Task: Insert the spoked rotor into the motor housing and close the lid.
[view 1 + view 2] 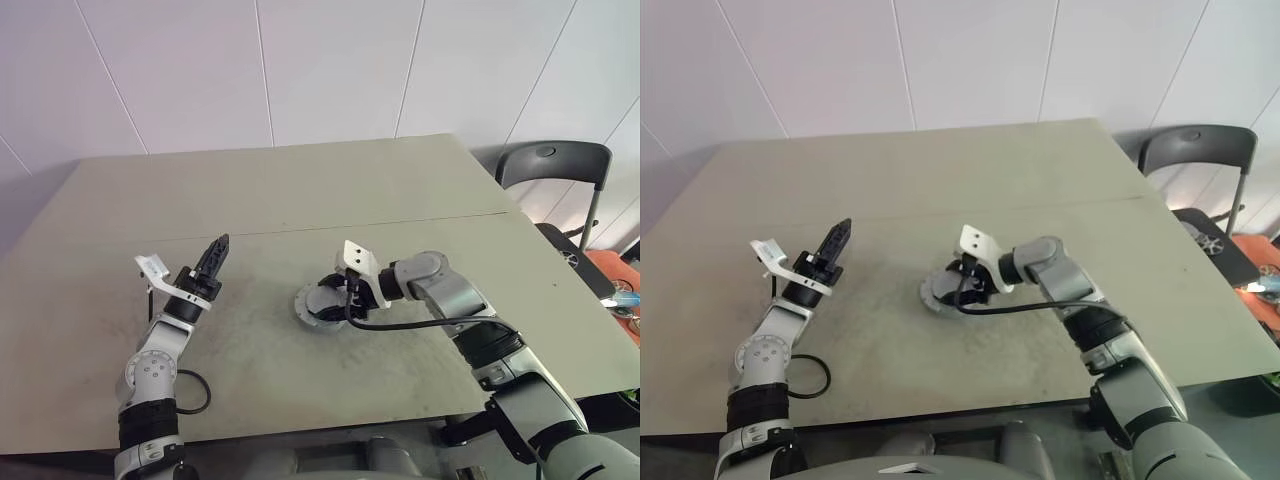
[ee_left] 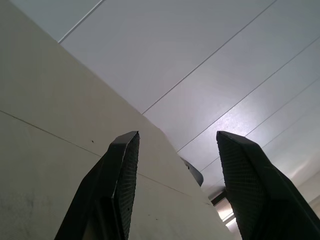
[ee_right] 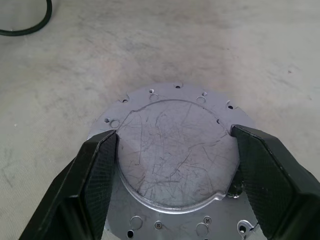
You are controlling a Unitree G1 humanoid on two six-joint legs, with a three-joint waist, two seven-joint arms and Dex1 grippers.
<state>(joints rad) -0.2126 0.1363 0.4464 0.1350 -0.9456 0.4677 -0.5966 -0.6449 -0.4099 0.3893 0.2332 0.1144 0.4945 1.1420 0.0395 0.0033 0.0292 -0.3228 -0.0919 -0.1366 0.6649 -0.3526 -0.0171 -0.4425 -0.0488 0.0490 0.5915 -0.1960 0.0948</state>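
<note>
Right wrist view: right claw (image 3: 170, 175) straddles the lid (image 3: 172, 160) on the desk (image 3: 250, 50), fingers closed, apparently gripping it; left claw (image 1: 217, 250) waits beside, open, empty.

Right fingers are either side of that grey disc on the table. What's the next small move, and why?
Probably keep the right gripper's hold on the grey metal disc. Its fingers are closed against the raised centre, and the disc seems to lie flat on the table.
</note>
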